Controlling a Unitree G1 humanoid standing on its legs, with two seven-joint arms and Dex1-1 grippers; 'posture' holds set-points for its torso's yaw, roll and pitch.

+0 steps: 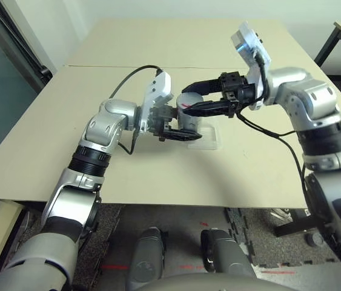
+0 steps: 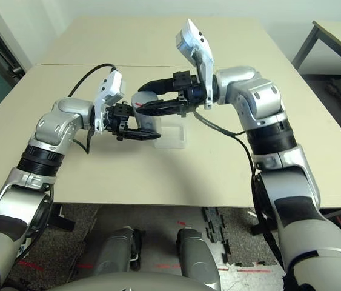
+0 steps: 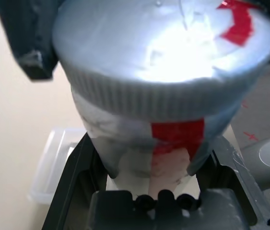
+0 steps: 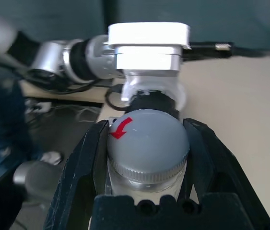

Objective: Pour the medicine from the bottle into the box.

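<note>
Gripping the bottle (image 1: 186, 115) by its body, the left end effector (image 1: 171, 128) holds it raised just over the clear box (image 1: 205, 137) on the table (image 1: 158, 176). Farther out, the right end effector (image 1: 201, 99) is clamped on the bottle's grey cap (image 4: 146, 143). If the cap twist drags the bottle round in the left grip, it could tilt and spill medicine outside the box.

Your two silver arms reach in toward each other over the middle of the counter. Your left pincer (image 1: 171, 130) points to the right, and its black fingers are squeezed on the bottle (image 1: 187, 112). Your right pincer (image 1: 189, 100) points to the left, a little higher, with fingers closed around the bottle's cap (image 4: 146, 141).
</note>
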